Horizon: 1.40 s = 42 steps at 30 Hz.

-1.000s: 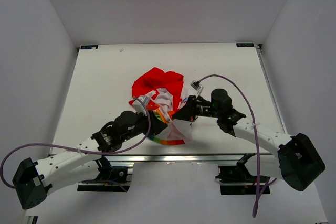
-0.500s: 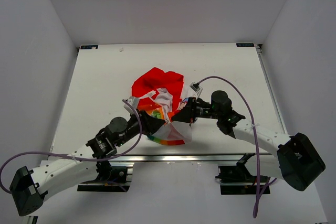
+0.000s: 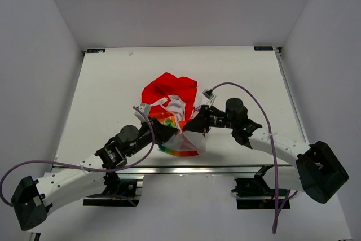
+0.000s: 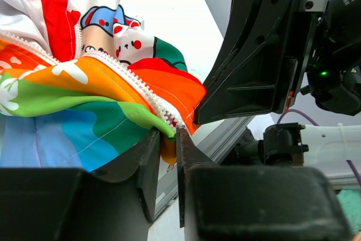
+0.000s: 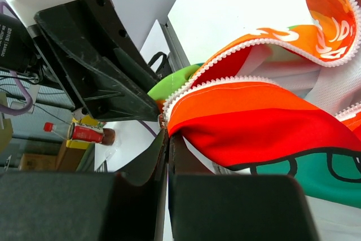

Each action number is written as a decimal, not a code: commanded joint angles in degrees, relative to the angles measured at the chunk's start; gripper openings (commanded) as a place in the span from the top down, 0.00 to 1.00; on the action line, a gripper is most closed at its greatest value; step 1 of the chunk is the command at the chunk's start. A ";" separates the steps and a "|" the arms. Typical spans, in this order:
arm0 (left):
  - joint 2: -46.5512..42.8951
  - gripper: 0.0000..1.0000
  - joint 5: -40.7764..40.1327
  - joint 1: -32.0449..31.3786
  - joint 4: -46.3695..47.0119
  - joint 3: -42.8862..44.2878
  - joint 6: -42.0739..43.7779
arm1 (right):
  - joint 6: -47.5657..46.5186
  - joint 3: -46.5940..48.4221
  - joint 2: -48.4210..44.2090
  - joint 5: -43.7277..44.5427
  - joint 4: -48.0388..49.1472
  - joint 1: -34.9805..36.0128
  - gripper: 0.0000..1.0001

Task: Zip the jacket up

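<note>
The jacket (image 3: 169,91) lies bunched on the table (image 3: 101,83), close to both arms. The left gripper (image 4: 167,142) pinches the rainbow hem's zipper end between nearly closed jaws. The right gripper (image 5: 167,136) clamps the opposite end tight, presumably to mate the halves.

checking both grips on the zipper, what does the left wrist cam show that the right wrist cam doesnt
Only the left wrist: the jacket with its rainbow stripes in orange, green and blue, the cartoon print above them, and the left gripper pinching the end of that side's zipper teeth.
Only the right wrist: the right gripper shut on the corner of red-orange fabric, two separate rows of teeth, and a red bottle off the table.
Both: the jacket unzipped, and the other arm's gripper close opposite.
</note>
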 commanded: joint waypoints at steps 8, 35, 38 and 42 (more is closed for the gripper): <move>-1.99 0.78 0.89 0.15 0.92 1.15 -0.60 | 1.56 0.18 -0.35 2.60 3.80 0.38 1.00; 2.50 1.00 9.77 -0.03 -7.24 4.14 6.87 | 7.36 6.15 -1.31 13.15 -2.61 0.37 1.00; 2.23 1.00 11.69 -0.03 -7.87 4.66 7.66 | 7.45 6.24 -1.14 13.59 -3.66 0.38 1.00; 4.24 1.00 14.77 -0.20 -8.65 5.72 8.71 | 7.89 7.99 -1.05 15.95 -5.77 0.20 1.00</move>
